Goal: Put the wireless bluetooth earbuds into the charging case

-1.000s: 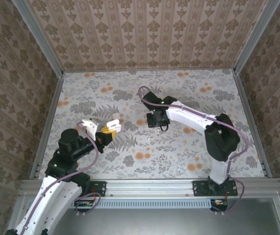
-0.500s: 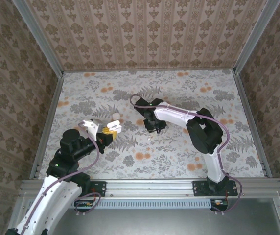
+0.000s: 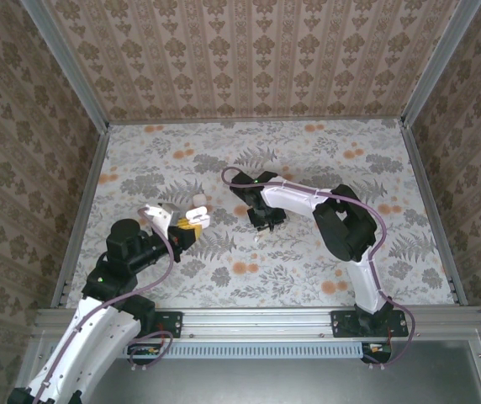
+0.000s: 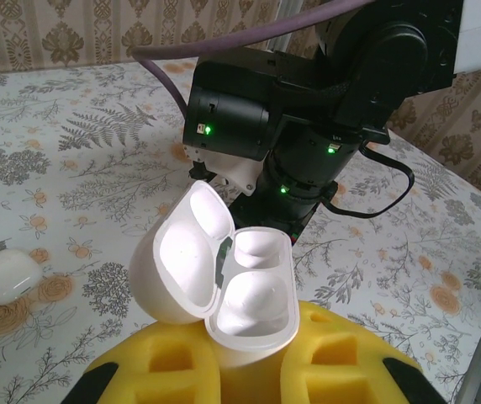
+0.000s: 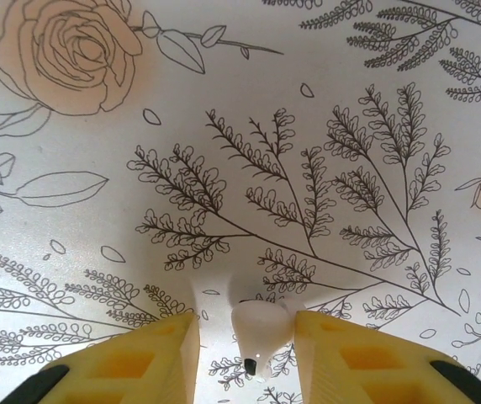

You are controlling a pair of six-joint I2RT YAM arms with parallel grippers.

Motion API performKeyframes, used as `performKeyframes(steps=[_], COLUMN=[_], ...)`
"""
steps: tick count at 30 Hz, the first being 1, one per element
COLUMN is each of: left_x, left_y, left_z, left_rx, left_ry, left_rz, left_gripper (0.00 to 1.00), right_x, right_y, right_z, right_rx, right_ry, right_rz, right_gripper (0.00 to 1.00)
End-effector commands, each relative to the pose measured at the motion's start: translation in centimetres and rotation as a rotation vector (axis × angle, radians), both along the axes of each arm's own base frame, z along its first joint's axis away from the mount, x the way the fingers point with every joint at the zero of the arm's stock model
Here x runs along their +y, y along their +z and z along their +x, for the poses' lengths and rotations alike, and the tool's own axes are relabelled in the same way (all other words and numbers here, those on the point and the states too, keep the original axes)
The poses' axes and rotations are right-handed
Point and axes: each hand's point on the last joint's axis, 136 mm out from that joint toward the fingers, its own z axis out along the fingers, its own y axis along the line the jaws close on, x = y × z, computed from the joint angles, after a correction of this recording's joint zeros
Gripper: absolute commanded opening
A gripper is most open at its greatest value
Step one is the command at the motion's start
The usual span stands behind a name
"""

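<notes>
My left gripper [image 4: 249, 370] is shut on the white charging case [image 4: 253, 290], held upright between yellow foam pads with its lid [image 4: 182, 252] flipped open to the left. In the top view this gripper [image 3: 187, 227] sits left of centre. My right gripper [image 5: 240, 358] points down at the table with its jaws apart around one small white earbud [image 5: 257, 330]. The earbud touches the right finger [image 5: 341, 353], and a gap remains on the left side. In the top view the right gripper [image 3: 261, 222] hangs at the table's middle.
A second white pebble-shaped case [image 4: 5, 276], closed, lies on the floral tablecloth [image 3: 308, 160] to the left in the left wrist view. The right arm's black wrist [image 4: 308, 126] stands close behind the held case. Metal rails [image 3: 81, 210] and patterned walls bound the table.
The right arm folded in, its elbow swinging left toward the centre, and its gripper shifted lower over the earbud. The left arm with the open case hardly moved.
</notes>
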Motion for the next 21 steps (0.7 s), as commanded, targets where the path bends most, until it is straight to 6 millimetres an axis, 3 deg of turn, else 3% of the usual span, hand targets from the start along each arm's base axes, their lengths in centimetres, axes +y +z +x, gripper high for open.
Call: performKeyframes(steps=[1, 12, 21], left_x=[-0.2, -0.2, -0.3], left_y=[1.0, 1.5, 1.7], left_z=[0.2, 0.1, -0.1], left_rx=[-0.036, -0.039, -0.034], left_ry=[-0.005, -0.008, -0.012], left_rz=[-0.018, -0.024, -0.030], left_gripper=[0.00, 0.00, 0.00], right_x=[-1.2, -2.2, -1.5], right_y=[-0.7, -0.9, 0.4], right_z=[-0.6, -1.2, -0.7], right_rx=[0.028, 0.056, 0.021], right_ry=[0.012, -0.048, -0.053], right_rz=[-0.051, 0.035, 0.118], right_gripper=[0.32, 0.28, 0.16])
